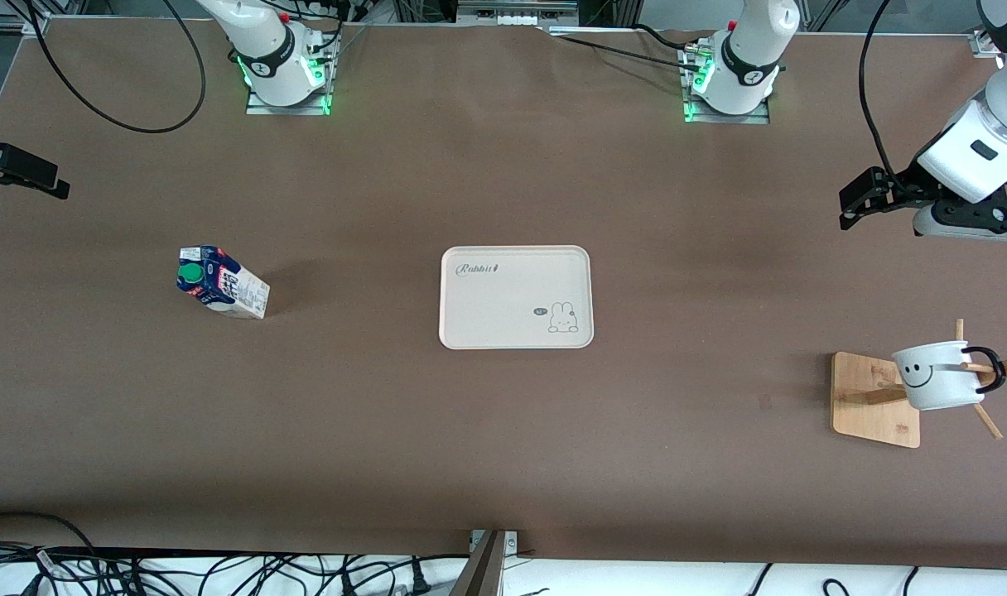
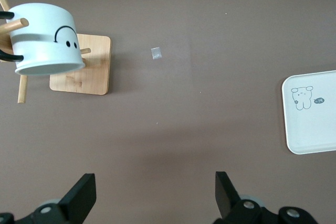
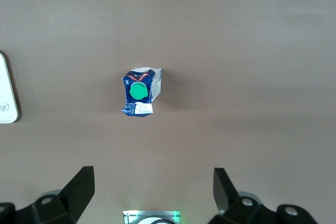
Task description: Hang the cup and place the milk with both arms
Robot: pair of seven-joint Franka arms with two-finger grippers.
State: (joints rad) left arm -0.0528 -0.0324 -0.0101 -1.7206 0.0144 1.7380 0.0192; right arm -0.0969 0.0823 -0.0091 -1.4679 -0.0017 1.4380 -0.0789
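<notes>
The cup (image 1: 934, 377) hangs by its black handle on a peg of a wooden rack (image 1: 864, 397) at the left arm's end of the table; it also shows in the left wrist view (image 2: 44, 38). The milk (image 1: 220, 281) stands on the table toward the right arm's end and shows from above in the right wrist view (image 3: 139, 92). My left gripper (image 1: 858, 201) is open and empty in the air beside the rack, its own view (image 2: 155, 192) showing bare table between the fingers. My right gripper (image 1: 48, 184) is open and empty above the table's end near the milk (image 3: 152, 187).
A white tray (image 1: 516, 296) with a rabbit print lies at the middle of the table, between milk and rack; its edge shows in the left wrist view (image 2: 312, 114) and the right wrist view (image 3: 5, 98). A small pale scrap (image 2: 156, 53) lies near the rack's base.
</notes>
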